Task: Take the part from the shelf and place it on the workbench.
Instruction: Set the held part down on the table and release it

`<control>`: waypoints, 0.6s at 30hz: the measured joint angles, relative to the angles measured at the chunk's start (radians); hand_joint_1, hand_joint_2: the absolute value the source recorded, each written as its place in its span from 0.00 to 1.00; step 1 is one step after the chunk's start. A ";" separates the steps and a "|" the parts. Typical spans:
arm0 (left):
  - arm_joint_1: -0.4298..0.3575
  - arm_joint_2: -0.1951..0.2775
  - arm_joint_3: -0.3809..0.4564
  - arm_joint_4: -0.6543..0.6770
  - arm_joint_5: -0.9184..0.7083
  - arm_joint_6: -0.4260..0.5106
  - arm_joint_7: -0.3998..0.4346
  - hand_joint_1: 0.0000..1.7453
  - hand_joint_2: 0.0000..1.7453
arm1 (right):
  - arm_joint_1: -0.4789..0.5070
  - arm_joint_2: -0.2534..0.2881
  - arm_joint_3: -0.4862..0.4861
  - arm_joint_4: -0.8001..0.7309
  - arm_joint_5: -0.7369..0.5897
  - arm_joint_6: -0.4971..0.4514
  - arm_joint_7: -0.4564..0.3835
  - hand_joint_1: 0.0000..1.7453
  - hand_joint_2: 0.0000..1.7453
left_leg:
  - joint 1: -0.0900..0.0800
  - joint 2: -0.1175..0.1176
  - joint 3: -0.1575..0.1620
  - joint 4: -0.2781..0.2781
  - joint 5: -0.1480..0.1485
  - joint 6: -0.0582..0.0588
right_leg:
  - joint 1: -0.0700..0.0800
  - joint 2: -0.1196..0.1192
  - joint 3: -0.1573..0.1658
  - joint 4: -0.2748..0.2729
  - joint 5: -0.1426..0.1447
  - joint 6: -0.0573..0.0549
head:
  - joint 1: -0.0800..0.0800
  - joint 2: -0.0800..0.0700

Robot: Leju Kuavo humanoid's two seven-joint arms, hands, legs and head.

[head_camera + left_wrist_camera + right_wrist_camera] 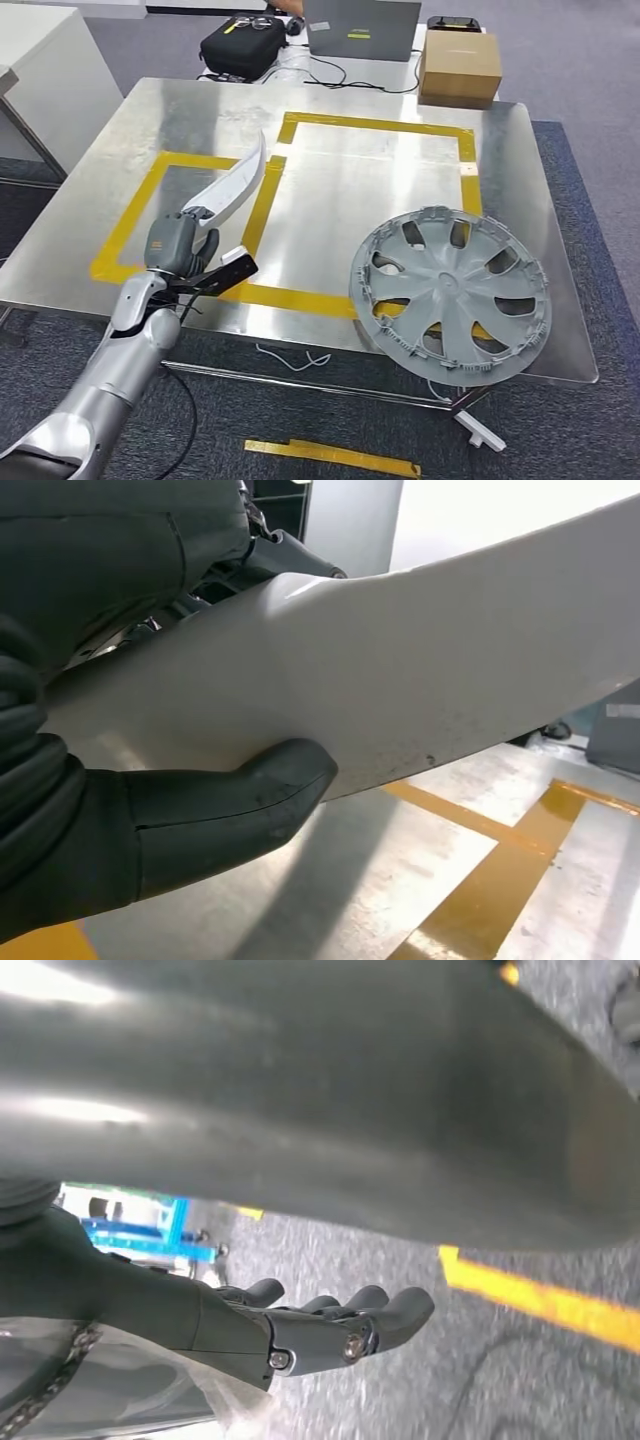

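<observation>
One white part (235, 185) in left hand (175, 245); no legible writing.

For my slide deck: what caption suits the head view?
Left hand holds a curved white part over the taped steel workbench, beside a grey hubcap.

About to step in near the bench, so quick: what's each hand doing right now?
Left hand: holding the white curved part above the workbench.
Right hand: open, holding nothing.
</observation>
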 joint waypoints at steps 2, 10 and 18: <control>-0.029 0.000 -0.006 0.064 -0.010 -0.001 0.007 1.00 1.00 | -0.002 0.000 0.005 0.000 0.006 0.002 0.000 0.00 0.00 | 0.003 0.001 -0.057 0.130 -0.058 -0.007 | 0.000 0.000 0.000 0.001 -0.001 -0.002 | -0.002 0.000; -0.142 -0.014 -0.011 0.274 -0.038 -0.020 0.059 1.00 1.00 | -0.018 0.008 0.012 0.000 0.019 0.007 0.003 0.00 0.00 | -0.001 0.000 0.040 -0.091 0.059 0.006 | 0.005 0.004 -0.003 0.010 -0.007 0.016 | 0.000 0.000; -0.193 -0.027 -0.013 0.410 -0.085 -0.017 0.149 1.00 1.00 | -0.028 0.012 0.011 0.001 0.020 0.006 -0.001 0.00 0.00 | 0.002 0.001 0.044 -0.104 0.065 0.043 | 0.001 0.002 -0.145 0.282 -0.127 0.043 | 0.010 0.000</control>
